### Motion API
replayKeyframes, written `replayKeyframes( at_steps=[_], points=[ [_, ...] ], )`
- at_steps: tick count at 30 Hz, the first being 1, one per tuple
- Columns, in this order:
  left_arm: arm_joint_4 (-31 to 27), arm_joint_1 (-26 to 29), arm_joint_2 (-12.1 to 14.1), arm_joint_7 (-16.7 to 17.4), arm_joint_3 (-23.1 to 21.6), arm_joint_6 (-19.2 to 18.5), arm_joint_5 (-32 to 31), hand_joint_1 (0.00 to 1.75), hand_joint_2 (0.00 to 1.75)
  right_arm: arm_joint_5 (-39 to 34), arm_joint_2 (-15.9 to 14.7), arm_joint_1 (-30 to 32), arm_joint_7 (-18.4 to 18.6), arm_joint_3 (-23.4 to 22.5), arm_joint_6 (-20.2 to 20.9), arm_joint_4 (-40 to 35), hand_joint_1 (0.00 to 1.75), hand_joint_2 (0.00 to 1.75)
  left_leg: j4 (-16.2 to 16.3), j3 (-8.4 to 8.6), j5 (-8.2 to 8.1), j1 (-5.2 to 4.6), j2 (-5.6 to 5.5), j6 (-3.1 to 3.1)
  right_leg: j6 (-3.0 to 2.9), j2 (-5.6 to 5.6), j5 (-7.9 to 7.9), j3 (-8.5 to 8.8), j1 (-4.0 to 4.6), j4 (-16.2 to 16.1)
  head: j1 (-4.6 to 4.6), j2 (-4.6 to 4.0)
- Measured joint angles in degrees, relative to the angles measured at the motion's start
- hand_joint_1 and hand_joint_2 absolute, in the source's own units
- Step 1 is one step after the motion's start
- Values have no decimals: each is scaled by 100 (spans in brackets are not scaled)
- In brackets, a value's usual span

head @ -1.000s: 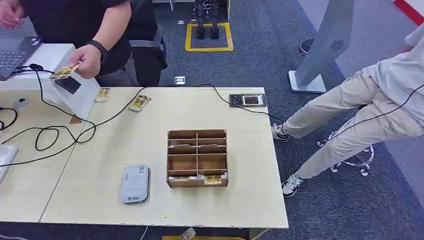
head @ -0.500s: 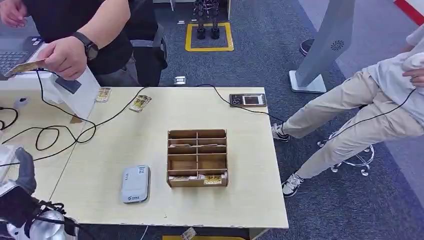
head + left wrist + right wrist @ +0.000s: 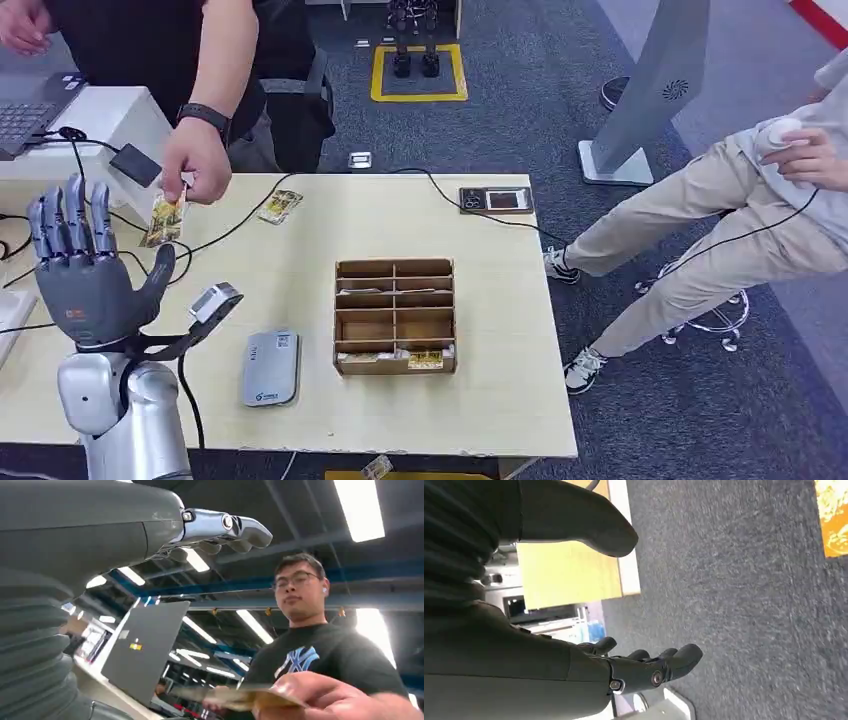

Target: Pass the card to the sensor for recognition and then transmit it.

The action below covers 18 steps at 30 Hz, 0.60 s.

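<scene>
Left hand: the left hand (image 3: 88, 275) was raised over the left part of the surface (image 3: 300, 240), palm outward, fingers straight up and spread, thumb out to the side; nothing was held in it.
Right hand: the right hand (image 3: 634, 667) was seen in the right wrist view above grey carpet (image 3: 734, 605), fingers only slightly curled and apart, with nothing held.
Card: the card (image 3: 165, 218) was pinched at its far end by a person's hand (image 3: 195, 172), just beyond the left hand's fingertips; its long axis ran about level, the free end pointing toward the robot. In the left wrist view the card was seen edge-on.
Sensor: a grey reader (image 3: 271, 367) lay flat on the surface, just beside the wooden rack (image 3: 395, 315).
Rack: more cards (image 3: 425, 359) were lying in its nearest row.
Other card: another card (image 3: 280, 206) lay flat near the far edge of the surface.
</scene>
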Motion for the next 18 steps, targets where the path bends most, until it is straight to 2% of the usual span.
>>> replayKeyframes(
  at_steps=[2,4,7,10,13,15,16,18],
  points=[
    [57,-47,35,542,-15,0,-400,0,175,13,-22,-3,-2,33,-2,0,0,175,0,0,0,0,2,0,0,3,0,-3,0,0,0,0],
    [127,-52,176,1543,-204,0,-591,0,175,17,-39,-3,-22,64,-2,0,0,175,0,0,0,0,5,0,0,9,1,-6,1,0,0,0],
    [252,-51,608,2925,-809,0,-622,0,175,59,-57,-3,-50,131,-7,2,0,175,0,-1,0,1,5,0,-1,8,1,-7,2,1,-2,0],
    [356,-48,999,3612,-1326,0,-624,0,175,83,-81,-4,-61,171,-22,6,0,175,0,-3,2,3,3,-2,-1,6,0,-7,4,2,-2,0],
    [451,-42,1299,4065,-1758,2,-624,2,175,118,-96,-8,-68,217,-37,11,0,175,-1,-6,2,4,5,-3,-1,8,0,-7,3,3,-2,0],
    [472,-29,1450,4232,-2006,4,-624,2,175,120,-103,-6,-70,245,-37,13,0,175,0,-6,2,2,5,-2,0,9,0,-7,1,2,0,0],
    [477,-19,1497,4265,-2105,7,-624,175,175,122,-105,-6,-85,269,-37,15,0,175,0,-7,2,2,5,-2,0,8,0,-7,1,2,0,0],
    [488,-1,1585,4289,-2262,4,-624,175,175,125,-112,-5,-87,297,-39,17,0,175,0,-9,1,1,4,-1,0,8,0,-7,0,1,0,0]
  ],
)
